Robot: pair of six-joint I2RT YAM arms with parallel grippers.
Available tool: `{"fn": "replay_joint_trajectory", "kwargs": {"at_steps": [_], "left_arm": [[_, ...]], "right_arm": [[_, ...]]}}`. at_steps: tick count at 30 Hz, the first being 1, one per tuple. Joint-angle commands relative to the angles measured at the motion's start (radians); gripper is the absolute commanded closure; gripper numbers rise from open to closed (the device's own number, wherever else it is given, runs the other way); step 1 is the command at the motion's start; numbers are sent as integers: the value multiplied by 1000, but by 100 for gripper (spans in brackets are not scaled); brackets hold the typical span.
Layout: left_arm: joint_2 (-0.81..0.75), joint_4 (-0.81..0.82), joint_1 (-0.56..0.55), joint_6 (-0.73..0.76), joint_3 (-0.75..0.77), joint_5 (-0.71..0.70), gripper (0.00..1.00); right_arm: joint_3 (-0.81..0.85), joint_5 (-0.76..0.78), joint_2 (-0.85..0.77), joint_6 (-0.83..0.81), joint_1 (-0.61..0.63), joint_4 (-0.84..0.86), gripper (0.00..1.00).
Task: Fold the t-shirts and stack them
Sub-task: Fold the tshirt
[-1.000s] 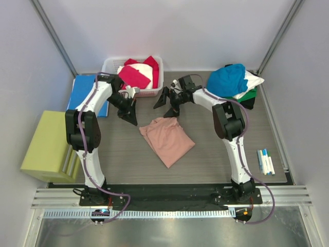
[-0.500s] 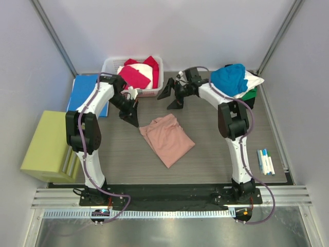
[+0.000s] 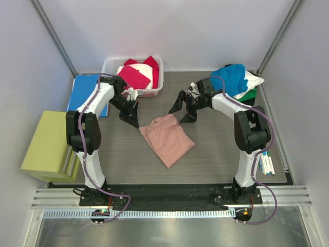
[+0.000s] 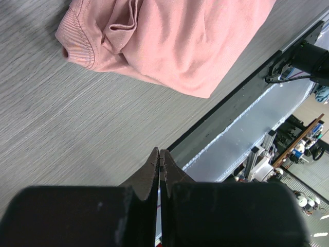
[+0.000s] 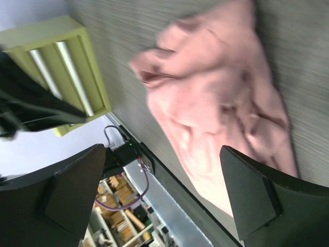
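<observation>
A dusty-pink t-shirt (image 3: 167,138) lies folded and rumpled on the table's middle; it also shows in the left wrist view (image 4: 180,41) and the right wrist view (image 5: 221,113). My left gripper (image 3: 132,120) is shut and empty, just left of the shirt's far corner. My right gripper (image 3: 183,110) is open and empty, hovering just right of the shirt's far edge. Magenta and white shirts (image 3: 136,74) fill a white basket (image 3: 109,64) at the back. Teal-blue, white, green and black shirts (image 3: 232,80) are piled at the back right.
A flat blue folder (image 3: 82,92) lies at the back left. A yellow-green box (image 3: 49,146) stands at the left edge. Several markers (image 3: 265,161) lie at the right front.
My right gripper has swung to the right and toward the front, staying open near the pink shirt's far edge. My left gripper has barely moved.
</observation>
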Motion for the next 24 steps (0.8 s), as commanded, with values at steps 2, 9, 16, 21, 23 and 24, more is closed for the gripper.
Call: {"fn": "replay_joint_trajectory", "kwargs": {"at_steps": [2, 9, 16, 21, 23, 24], "left_arm": [[-27, -90, -6, -1, 31, 19, 100], [-30, -84, -8, 1, 14, 8, 100], [-24, -82, -8, -5, 29, 11, 100], [-17, -82, -8, -5, 35, 10, 100], [-14, -80, -9, -8, 35, 11, 100], [-14, -80, -11, -8, 35, 11, 100]], "right_arm": [[-52, 22, 4, -15, 3, 43, 0], [-20, 11, 31, -4, 6, 46, 0], [-23, 7, 42, 8, 33, 50, 0], [-34, 14, 36, 11, 68, 53, 0], [-40, 15, 37, 19, 78, 60, 0], [-40, 19, 42, 19, 87, 61, 0]]}}
